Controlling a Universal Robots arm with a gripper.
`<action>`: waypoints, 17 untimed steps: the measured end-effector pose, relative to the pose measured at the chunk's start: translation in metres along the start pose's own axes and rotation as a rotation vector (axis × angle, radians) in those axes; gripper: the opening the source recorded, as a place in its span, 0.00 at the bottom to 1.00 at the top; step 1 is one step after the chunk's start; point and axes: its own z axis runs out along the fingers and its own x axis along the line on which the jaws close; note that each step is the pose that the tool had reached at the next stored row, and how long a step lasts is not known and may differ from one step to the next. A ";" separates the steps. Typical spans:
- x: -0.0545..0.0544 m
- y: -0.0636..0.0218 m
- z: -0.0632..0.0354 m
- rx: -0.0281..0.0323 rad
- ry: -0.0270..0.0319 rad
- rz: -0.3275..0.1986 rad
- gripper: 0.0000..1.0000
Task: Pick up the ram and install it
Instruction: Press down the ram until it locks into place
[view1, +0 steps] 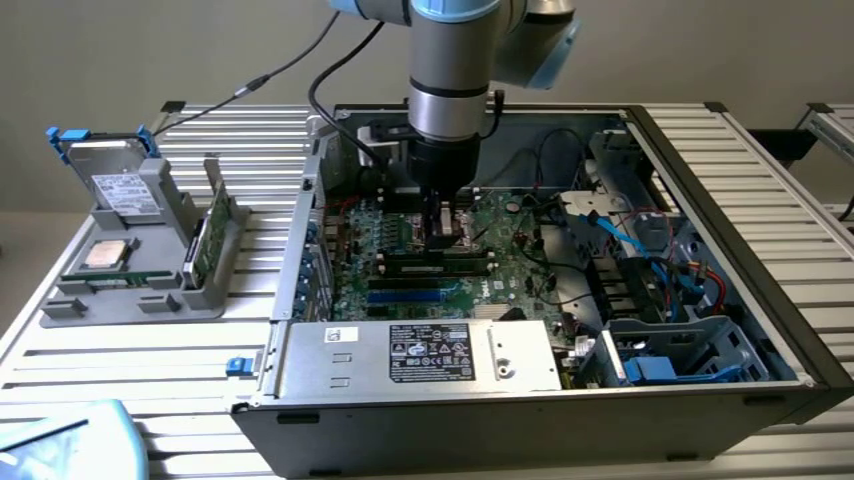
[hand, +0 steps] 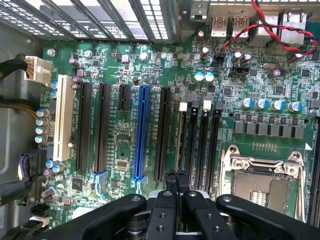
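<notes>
Right, gripper (view1: 442, 225) low inside PC case (view1: 747, 190), closed tight, nothing seen betw. fingertips (hand: 171, 180). Ram (view1: 434, 266) lying along a memory slot on mobo (hand: 125, 150), directly under gripper. From wrist cam, prob. the ram (hand: 178, 140) as thin pale-edged strip running away from the tips. Can't tell whether touching it or just above, nor whether fully seated.

Risks, as judged:
- Pushing on one end only w/ closed tips → tilted stick, one white latch (hand: 182, 105) clicked, other end left proud.
- Landing off-centre on thin top edge → slipping off, knocking neighbouring slots or capacitors.
- Forcing w/ notch misaligned → bent contacts, flexed board.
- Skidding sideways toward open CPU socket (hand: 260, 182), just beside the slots → crushed pins.
- Blue cable (view1: 638, 245) loose in case, on exterior view's right of gripper → poss. snag.

Second green board (view1: 207, 238) standing in grey rack (view1: 134, 300) outside case, well apart from gripper.
</notes>
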 end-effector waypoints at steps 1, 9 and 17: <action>0.000 0.0000 -0.0006 0.0003 -0.0007 0.000 0.10; 0.001 0.0001 -0.0067 -0.0010 0.0004 0.000 0.10; 0.001 -0.0006 -0.0110 -0.0018 0.0003 0.000 0.10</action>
